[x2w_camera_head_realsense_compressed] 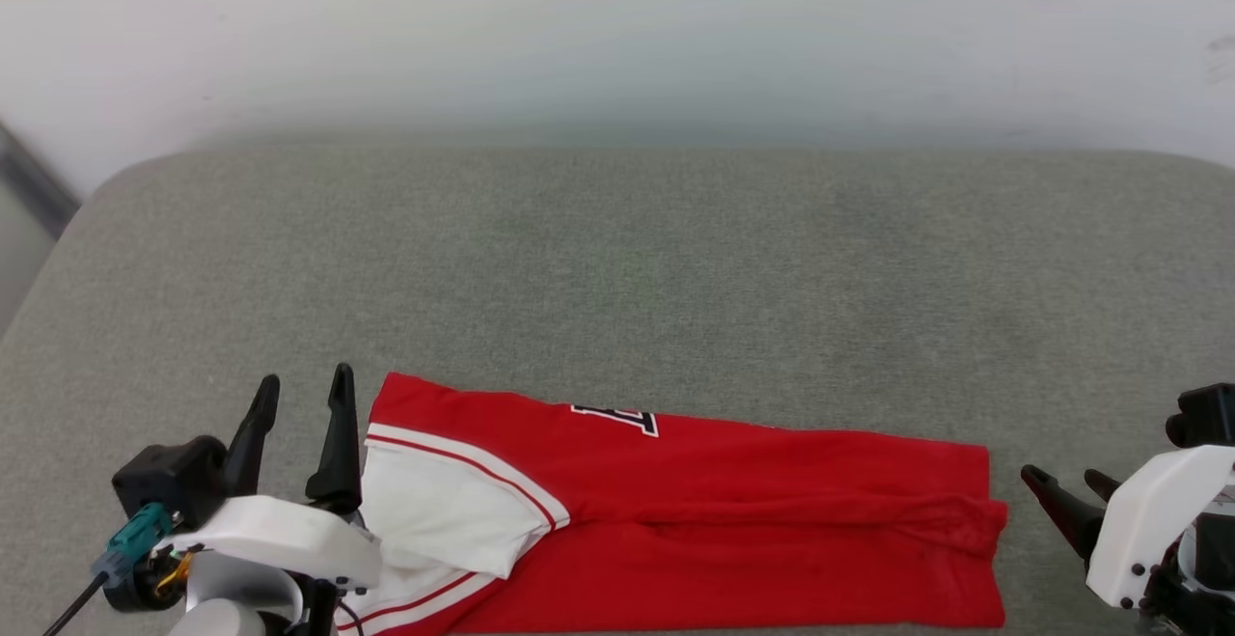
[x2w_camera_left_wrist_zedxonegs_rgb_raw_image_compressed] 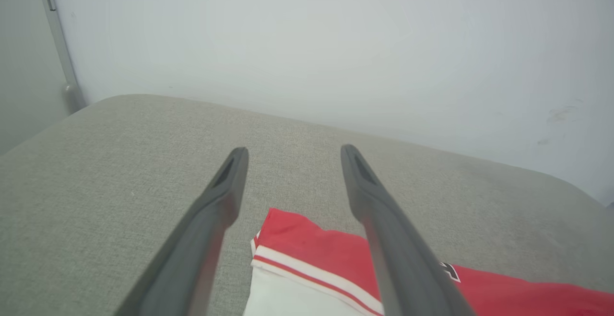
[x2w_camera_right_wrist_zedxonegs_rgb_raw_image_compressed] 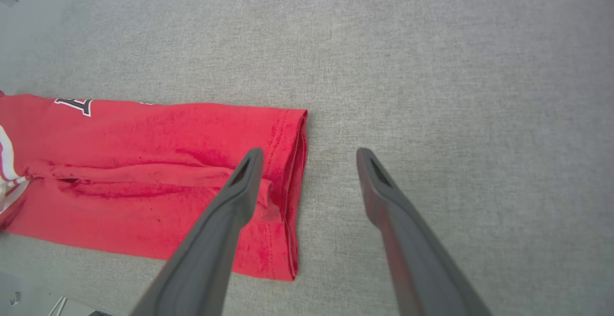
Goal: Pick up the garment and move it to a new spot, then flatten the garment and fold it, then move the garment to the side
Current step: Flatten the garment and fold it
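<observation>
Placement decides the coming move. The garment (x2w_camera_head_realsense_compressed: 733,511), a red jersey-style T-shirt with white short sleeves and red-and-white striped trim, lies folded into a long narrow band on the grey woven surface (x2w_camera_head_realsense_compressed: 617,260), close to the robot's edge of it. Its long axis runs straight across the robot's front, from left to right. The white sleeve (x2w_camera_head_realsense_compressed: 434,511) and a scrap of black block lettering (x2w_camera_head_realsense_compressed: 617,417) sit at the left end, and the stitched red hem (x2w_camera_right_wrist_zedxonegs_rgb_raw_image_compressed: 295,186) closes the right end.

The left gripper (x2w_camera_head_realsense_compressed: 304,375) stands just beside the sleeve end. Its two long dark fingers are spread apart and hold nothing; in the left wrist view the left gripper (x2w_camera_left_wrist_zedxonegs_rgb_raw_image_compressed: 294,149) looks out over bare surface, with the garment's (x2w_camera_left_wrist_zedxonegs_rgb_raw_image_compressed: 307,239) corner low between the fingers. The right gripper (x2w_camera_head_realsense_compressed: 1059,474) waits off the hem end with a small gap of bare surface between, its fingers likewise parted and empty. In the right wrist view the right gripper (x2w_camera_right_wrist_zedxonegs_rgb_raw_image_compressed: 310,152) has one finger crossing in front of the hem while the other lies over bare surface beyond the garment (x2w_camera_right_wrist_zedxonegs_rgb_raw_image_compressed: 158,162).

Each arm thus faces one short end. The left looks slightly nearer its end, so a further fold end to end, or a slide to the side, would likely need each gripper to reach inward along that axis.
</observation>
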Tool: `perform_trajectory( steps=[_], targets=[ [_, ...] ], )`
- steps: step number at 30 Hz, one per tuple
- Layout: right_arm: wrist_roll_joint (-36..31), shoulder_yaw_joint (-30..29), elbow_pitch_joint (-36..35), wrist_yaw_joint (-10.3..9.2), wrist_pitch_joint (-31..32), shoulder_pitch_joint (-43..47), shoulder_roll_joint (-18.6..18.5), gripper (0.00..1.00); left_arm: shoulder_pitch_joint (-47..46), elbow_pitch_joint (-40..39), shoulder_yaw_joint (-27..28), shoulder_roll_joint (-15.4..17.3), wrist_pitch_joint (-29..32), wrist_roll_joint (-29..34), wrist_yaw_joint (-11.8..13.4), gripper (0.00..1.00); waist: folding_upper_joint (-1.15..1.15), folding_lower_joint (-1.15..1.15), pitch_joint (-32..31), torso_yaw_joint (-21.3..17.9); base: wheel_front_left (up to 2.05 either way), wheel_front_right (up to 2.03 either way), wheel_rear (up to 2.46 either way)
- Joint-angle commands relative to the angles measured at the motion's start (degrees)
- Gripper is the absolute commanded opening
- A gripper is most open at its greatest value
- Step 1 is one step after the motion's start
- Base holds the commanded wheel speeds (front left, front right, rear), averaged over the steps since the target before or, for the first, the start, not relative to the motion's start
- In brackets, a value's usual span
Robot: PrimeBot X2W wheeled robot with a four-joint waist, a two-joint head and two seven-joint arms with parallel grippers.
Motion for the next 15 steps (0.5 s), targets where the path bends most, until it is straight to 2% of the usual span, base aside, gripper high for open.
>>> perform_trajectory(
  steps=[1,5,10,15],
  targets=[
    [-0.41,-0.40,0.16,-0.04,0.68,-0.83,0.39,1.00,-0.83,-0.35,-0.21,-0.14,-0.42,0.66,0.24,1.00,0.00,0.01,0.75,0.66,0.00,0.00,0.00],
    [-1.26,-1.45,1.45,-0.04,4.53,-2.06,2.37,1.00,-2.11,-1.85,-0.96,-0.23,-1.13,3.74,0.52,1.00,0.00,0.01,2.63,1.91,0.00,0.00,0.00],
    [-2.14,-2.04,4.20,-0.04,6.43,-3.25,5.44,1.00,-4.11,-3.59,-2.29,-0.41,-1.21,5.60,0.14,1.00,0.00,0.01,5.70,3.56,0.00,0.00,0.00],
    [-1.67,-0.39,8.99,-0.04,8.56,-3.35,7.56,1.00,-5.39,-3.91,-2.82,-0.23,-0.94,6.40,0.14,1.00,0.00,0.01,7.02,4.47,0.00,0.00,0.00]
  ],
)
